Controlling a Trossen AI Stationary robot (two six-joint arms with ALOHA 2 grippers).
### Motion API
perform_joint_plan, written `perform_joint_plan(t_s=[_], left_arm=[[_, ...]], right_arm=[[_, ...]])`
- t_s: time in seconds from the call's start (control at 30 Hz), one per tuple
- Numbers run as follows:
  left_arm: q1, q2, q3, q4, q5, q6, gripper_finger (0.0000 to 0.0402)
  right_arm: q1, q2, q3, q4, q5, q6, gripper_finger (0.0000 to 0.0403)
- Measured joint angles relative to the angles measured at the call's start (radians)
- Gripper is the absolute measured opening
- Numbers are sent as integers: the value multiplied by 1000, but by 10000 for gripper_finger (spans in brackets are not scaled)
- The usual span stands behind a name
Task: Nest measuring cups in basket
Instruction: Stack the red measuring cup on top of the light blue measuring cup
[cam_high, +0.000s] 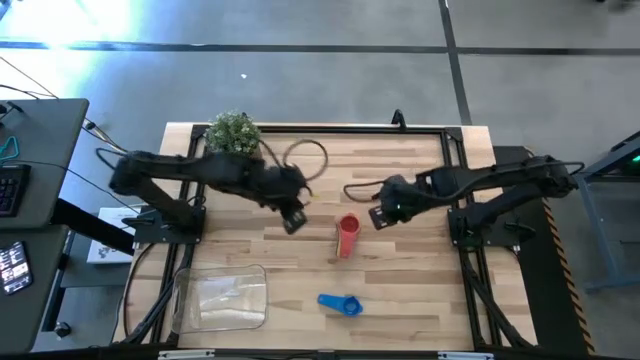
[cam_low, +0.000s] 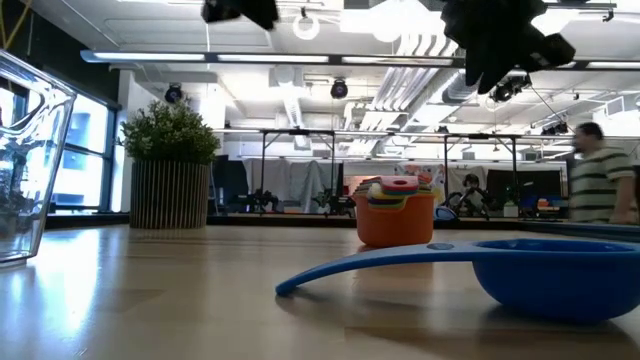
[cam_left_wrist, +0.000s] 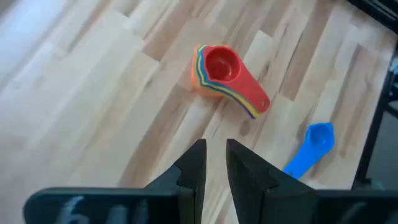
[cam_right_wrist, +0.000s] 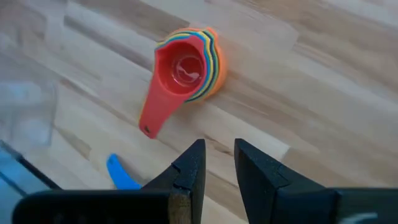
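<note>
A stack of nested measuring cups (cam_high: 347, 236) is seen standing on the wooden table (cam_high: 420, 290) near its middle, with a red cup (cam_right_wrist: 180, 71) on top and rims of yellow, green, blue and orange showing beneath it; the red handle is pointed toward the front edge of the table. A single blue cup (cam_high: 340, 304) is lying apart from the stack, nearer the front edge, only the tip of its handle resting on the wood. The clear basket (cam_high: 220, 298) is placed at the front left corner, well apart from both, and nothing can be made out inside it. The left gripper (cam_high: 294, 222) is held above the table just to the left of the stack, its fingers (cam_left_wrist: 194, 167) parted by a narrow gap with nothing between them. The right gripper (cam_high: 380, 216) is held just to the right of the stack, likewise slightly parted and empty. A small potted plant (cam_high: 234, 132) is set at the back left of the table.
</note>
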Motion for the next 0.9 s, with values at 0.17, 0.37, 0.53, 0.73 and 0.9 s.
perform_joint_plan(t_s=[0.17, 0.37, 0.53, 0.73, 0.9], left_arm=[[-4, -131, 0, -72, -23, 91, 53], [-24, -255, 0, -140, -23, 164, 53], [-28, -332, 0, -166, -24, 209, 53], [-28, -396, 0, -189, -24, 229, 53], [-29, -435, 0, -238, -62, 223, 53]], right_arm=[[88, 74, 0, 68, 55, 179, 78], [150, 198, -1, 168, 95, 316, 78], [175, 292, -1, 242, 103, 413, 78], [188, 383, -1, 304, 99, 443, 78], [188, 436, -2, 327, 91, 466, 78]])
